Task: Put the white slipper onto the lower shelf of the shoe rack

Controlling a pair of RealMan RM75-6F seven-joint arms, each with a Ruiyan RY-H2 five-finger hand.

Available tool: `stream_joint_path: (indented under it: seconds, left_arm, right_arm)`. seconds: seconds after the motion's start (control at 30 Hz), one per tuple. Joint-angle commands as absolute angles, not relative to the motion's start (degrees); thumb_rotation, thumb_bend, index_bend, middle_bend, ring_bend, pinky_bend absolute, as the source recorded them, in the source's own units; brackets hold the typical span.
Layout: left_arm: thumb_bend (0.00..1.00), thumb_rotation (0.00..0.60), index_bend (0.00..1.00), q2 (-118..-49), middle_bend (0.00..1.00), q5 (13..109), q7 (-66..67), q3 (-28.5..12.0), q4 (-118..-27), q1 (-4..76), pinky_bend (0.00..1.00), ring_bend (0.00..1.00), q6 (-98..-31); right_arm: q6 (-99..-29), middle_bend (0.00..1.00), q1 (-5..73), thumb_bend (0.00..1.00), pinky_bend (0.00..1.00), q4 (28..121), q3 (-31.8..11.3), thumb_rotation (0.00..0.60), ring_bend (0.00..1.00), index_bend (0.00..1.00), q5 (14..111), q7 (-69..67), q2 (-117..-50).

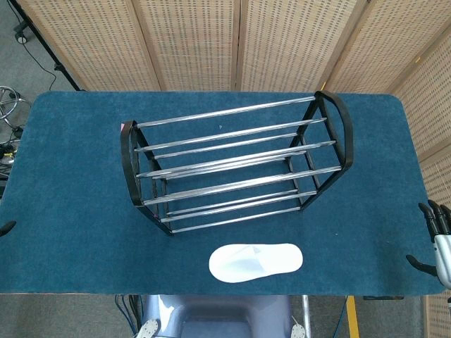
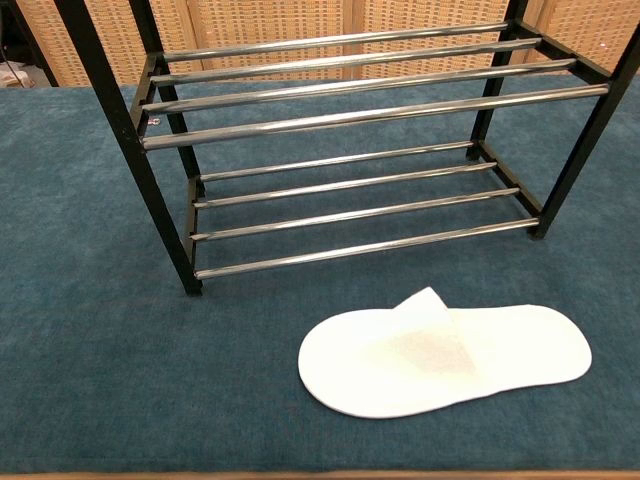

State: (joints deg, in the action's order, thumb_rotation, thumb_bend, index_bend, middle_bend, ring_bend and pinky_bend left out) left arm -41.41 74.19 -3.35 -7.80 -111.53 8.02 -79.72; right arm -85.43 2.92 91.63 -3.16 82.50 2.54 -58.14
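Nearest the camera, the flat white fabric slipper (image 2: 445,360) lies on the blue carpeted table (image 1: 70,232), just in front of the black-framed shoe rack with chrome bars (image 1: 236,165), toe pointing left. Nothing is done yet: the lower shelf (image 2: 355,215) is bare. At far right, the right hand (image 1: 435,236) holds nothing, fingers apart. Of the left hand only a fingertip shows, at far left. No writing is legible.

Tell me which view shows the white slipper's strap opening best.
The chest view: the white slipper lies close and large, its strap peaked and its opening facing right. The head view shows the slipper small, from above, in front of the shoe rack, strap barely distinguishable.
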Motion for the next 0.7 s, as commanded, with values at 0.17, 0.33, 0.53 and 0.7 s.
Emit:
stream_joint_path:
  seconds: [0.17,0.33,0.53,0.7]
  left_arm:
    - [0.14,0.600,0.00,-41.34,0.00,74.09,-3.33,-7.66,-111.79,8.29,0.04,0.00,-79.17]
    - [0.14,0.600,0.00,-41.47,0.00,74.10,-2.59,-7.56,-112.13,8.59,0.04,0.00,-78.78]
    - [0.14,0.600,0.00,-42.11,0.00,73.56,-1.02,-7.26,-112.36,9.16,0.04,0.00,-77.72]
    - [0.14,0.600,0.00,-42.37,0.00,73.06,0.34,-7.32,-112.97,9.10,0.04,0.00,-78.36]
  right_arm:
    - [-84.71,0.04,2.88,0.00,0.00,91.81,-2.52,0.600,0.03,0.04,83.37,3.07,-58.08]
    - [-81.09,0.04,4.61,0.00,0.00,90.23,-0.03,0.600,0.02,0.06,87.83,2.99,-58.00]
    - [-78.79,0.09,9.02,0.00,0.00,81.91,3.65,0.600,0.02,0.14,100.22,0.55,-60.87]
    - [-80.31,0.15,12.36,0.00,0.04,74.76,4.76,0.600,0.06,0.20,107.62,-1.71,-65.34]
